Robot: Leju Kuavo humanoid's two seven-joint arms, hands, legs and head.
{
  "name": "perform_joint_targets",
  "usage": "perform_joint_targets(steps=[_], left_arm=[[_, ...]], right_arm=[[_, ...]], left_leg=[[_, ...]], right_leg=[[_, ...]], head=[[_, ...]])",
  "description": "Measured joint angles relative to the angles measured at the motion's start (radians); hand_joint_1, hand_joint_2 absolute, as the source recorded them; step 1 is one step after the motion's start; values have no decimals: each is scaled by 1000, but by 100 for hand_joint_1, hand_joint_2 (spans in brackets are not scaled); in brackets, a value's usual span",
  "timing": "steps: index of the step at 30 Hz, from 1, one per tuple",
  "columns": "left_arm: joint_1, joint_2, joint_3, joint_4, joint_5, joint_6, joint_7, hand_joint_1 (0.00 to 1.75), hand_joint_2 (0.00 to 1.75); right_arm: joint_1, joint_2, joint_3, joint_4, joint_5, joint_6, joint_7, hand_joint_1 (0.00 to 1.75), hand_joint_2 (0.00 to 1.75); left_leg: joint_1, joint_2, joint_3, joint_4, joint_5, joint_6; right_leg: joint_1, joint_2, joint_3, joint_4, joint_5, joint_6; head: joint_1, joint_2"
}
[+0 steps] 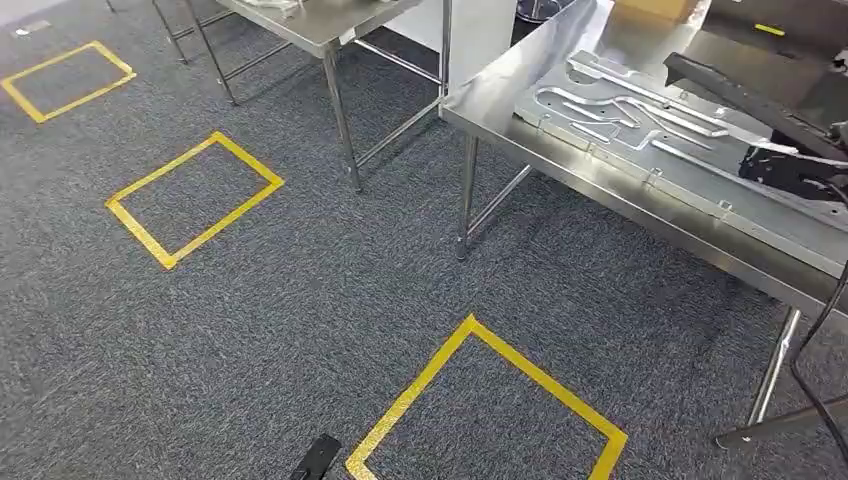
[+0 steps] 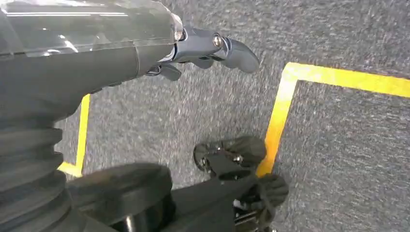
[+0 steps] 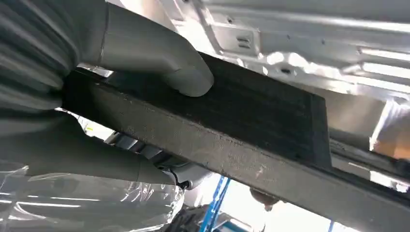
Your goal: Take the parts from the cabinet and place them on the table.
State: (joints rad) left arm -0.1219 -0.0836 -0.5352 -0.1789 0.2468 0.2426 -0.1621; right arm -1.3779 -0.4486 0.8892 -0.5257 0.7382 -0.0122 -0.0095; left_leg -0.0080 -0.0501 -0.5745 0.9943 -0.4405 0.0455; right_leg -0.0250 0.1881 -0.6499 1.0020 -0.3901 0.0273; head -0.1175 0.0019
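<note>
Left to right across the head view: grey speckled carpet (image 1: 300, 300) is carrying yellow tape squares (image 1: 195, 198), one far left, one in the middle, one at the bottom edge. A steel table (image 1: 320, 25) is standing at the top, left of centre. A second, nearer steel table (image 1: 520, 95) is filling the upper right, bearing a flat silver metal panel with bent ridges pressed into it.

Left hand (image 2: 208, 48) is hanging over the carpet beside a yellow tape corner, dark fingers (image 2: 239, 53) curling in loosely with nothing between them; half open rather than clenched.

Right hand (image 3: 145, 96) is grasping the part (image 3: 251, 130): a long, flat, dark bar, black and fine-ribbed on its broad face, greyer and scuffed along its narrow edge. The thick grey thumb (image 3: 179, 67) is pressing on the broad face, other fingers wrapping beneath. In the head view the same dark part (image 1: 740, 95) is reaching in from the right, slanting above the panel on the nearer table; cannot tell whether it is touching the panel
</note>
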Motion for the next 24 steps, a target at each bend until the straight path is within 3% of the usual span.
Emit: perform_joint_targets(steps=[1,2,3,5,6,7,9,10,11,12,15,16,17,18,20,21,22,23,24], left_arm=[[-4,-1,1,0,12,-8,-3,0,175],[-5,-1,3,0,17,-10,-8,0,175],[-3,-1,3,0,21,-14,-11,0,175],[3,-2,3,0,24,-14,-14,0,175],[5,-2,3,0,24,-14,-16,0,175],[6,-3,4,0,24,-14,-18,0,175],[5,-3,4,0,24,-14,-18,0,175],[4,-3,4,0,24,-14,-18,0,175],[1,1,4,0,25,-14,-18,0,175],[0,0,4,0,27,-16,-18,0,175],[-2,0,13,0,53,-28,-22,0,175],[-2,0,18,0,68,-34,-27,0,175],[-3,0,28,0,82,-42,-35,0,175],[-2,0,38,0,93,-48,-42,0,175],[1,0,50,0,101,-53,-48,0,175],[2,0,56,0,101,-53,-47,0,175],[2,0,58,0,101,-51,-47,0,175],[2,0,60,0,100,-50,-45,0,175],[0,0,61,0,99,-48,-44,0,175]], right_arm=[[2,-2,-1,1,-2,-3,-1,175,175],[-6,-3,-1,4,-2,-5,-1,175,175],[-10,-3,0,4,-2,-7,-1,175,175],[-4,-1,1,5,-7,-8,-5,175,175],[1,-1,1,6,-13,-6,-13,175,175],[3,-1,1,7,-18,-3,-19,175,175],[2,-1,1,7,-31,2,-37,175,175],[1,-2,1,5,-35,4,-40,175,175],[0,-3,1,5,-40,5,-44,175,175],[3,-4,0,3,-42,6,-47,175,175],[9,-15,0,3,-43,7,-48,175,175],[10,-15,0,-1,-43,6,-48,175,175],[10,-15,0,-6,-43,5,-50,175,175],[10,-15,0,-10,-44,2,-51,175,175],[17,-15,1,-15,-44,-1,-52,175,175],[22,-15,2,-15,-43,-4,-52,175,175],[26,-15,2,-17,-43,-9,-51,175,175],[28,-15,3,-21,-43,-13,-50,175,175],[28,-14,3,-24,-43,-18,-48,175,175]], left_leg=[[6,22,13,-27,14,-5],[6,32,17,-44,19,2],[6,46,18,-46,21,2],[9,75,18,-42,18,-1],[10,92,18,-40,14,-3],[13,104,17,-34,10,-8],[22,118,16,-12,-7,-24],[23,130,15,2,-18,-32],[17,136,8,11,-27,-41],[15,140,9,20,-31,-47],[16,149,10,20,-33,-57],[22,126,6,30,-45,-66],[25,94,-8,65,-72,-66],[25,76,-42,137,-112,-66],[23,62,-124,309,-176,-66],[23,61,-149,353,-178,-62],[21,61,-150,343,-158,-55],[18,61,-128,288,-118,-46],[12,59,-90,198,-68,-33]], right_leg=[[4,-45,-2,9,-10,-2],[11,-117,-22,47,-42,0],[11,-151,-56,115,-82,4],[4,-177,-122,258,-138,15],[-2,-181,-137,289,-139,20],[-7,-185,-128,270,-117,28],[-19,-201,-39,109,-30,46],[-26,-217,9,24,-3,55],[-14,-216,14,24,-24,48],[-15,-203,10,19,-21,28],[-14,-195,4,29,-25,5],[-16,-192,5,26,-24,-3],[-15,-190,5,26,-24,-9],[-14,-188,4,27,-24,-13],[-6,-181,4,27,-24,-19],[-1,-175,4,27,-24,-21],[4,-170,5,27,-24,-22],[8,-164,6,27,-24,-23],[12,-158,7,27,-24,-23]], head=[[0,0],[0,0],[0,0],[0,0],[0,0],[0,0],[0,0],[0,0],[0,0],[-1,0],[-1,0],[-2,0],[-1,0],[-1,0],[-1,0],[-1,0],[-1,0],[-1,0],[-1,0]])
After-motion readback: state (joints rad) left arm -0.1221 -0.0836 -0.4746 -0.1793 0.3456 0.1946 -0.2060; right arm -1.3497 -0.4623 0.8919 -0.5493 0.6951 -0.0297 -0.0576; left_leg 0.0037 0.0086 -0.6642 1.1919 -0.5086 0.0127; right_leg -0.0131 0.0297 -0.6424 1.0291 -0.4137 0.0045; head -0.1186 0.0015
